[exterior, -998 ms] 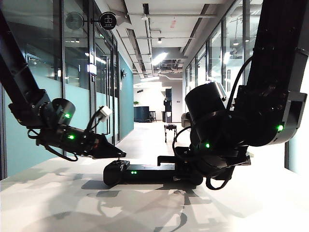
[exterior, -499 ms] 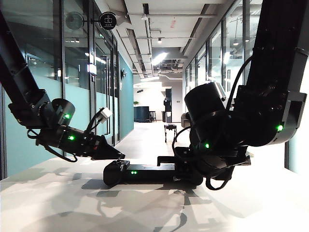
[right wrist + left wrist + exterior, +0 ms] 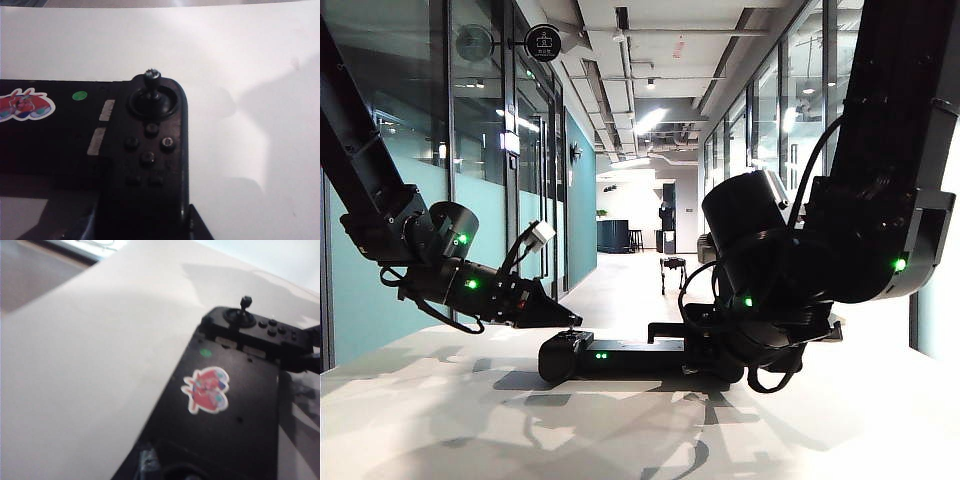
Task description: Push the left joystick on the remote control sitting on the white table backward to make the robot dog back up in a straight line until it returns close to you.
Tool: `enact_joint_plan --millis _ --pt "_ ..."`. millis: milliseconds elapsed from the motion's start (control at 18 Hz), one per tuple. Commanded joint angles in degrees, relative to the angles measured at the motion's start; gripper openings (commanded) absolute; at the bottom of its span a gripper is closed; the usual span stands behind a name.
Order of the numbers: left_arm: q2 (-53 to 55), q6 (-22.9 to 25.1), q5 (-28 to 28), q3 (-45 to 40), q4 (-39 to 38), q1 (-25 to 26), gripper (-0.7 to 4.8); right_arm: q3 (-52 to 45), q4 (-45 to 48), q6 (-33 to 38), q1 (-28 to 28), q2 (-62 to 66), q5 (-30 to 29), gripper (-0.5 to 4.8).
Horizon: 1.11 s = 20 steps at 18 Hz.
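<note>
Left joystick [image 3: 569,332] sits at the remote's [image 3: 620,357] 9 o'clock end, at 6 o'clock just beneath my left pincer [image 3: 573,321]; that pincer is closed. My right pincer [image 3: 710,352] appears clamped on the remote's 3 o'clock end.

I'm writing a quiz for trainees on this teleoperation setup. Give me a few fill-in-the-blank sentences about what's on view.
1. The remote control lies on a white ____.
2. In the exterior view, the left end effector points at the remote's ____ end, while the right end effector is at the other end.
3. The robot dog stands far down the ____.
4. The sticker on the remote is mostly ____.

Missing words: table; left; corridor; red
</note>
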Motion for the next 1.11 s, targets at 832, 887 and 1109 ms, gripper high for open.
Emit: enact_joint_plan --millis 832,887,1109 --pt "-0.2 1.3 -5.3 0.3 0.7 -1.6 -0.06 0.2 0.4 -0.4 0.0 -0.3 0.8 1.44" --pt "-0.3 1.2 -7.1 0.3 0.7 -1.6 -0.06 0.2 0.4 -0.4 0.0 -0.3 0.8 1.44" --pt "-1.8 3.5 -10.0 0.4 -0.7 -1.6 -0.06 0.2 0.4 -0.4 0.0 -0.3 0.8 1.44"
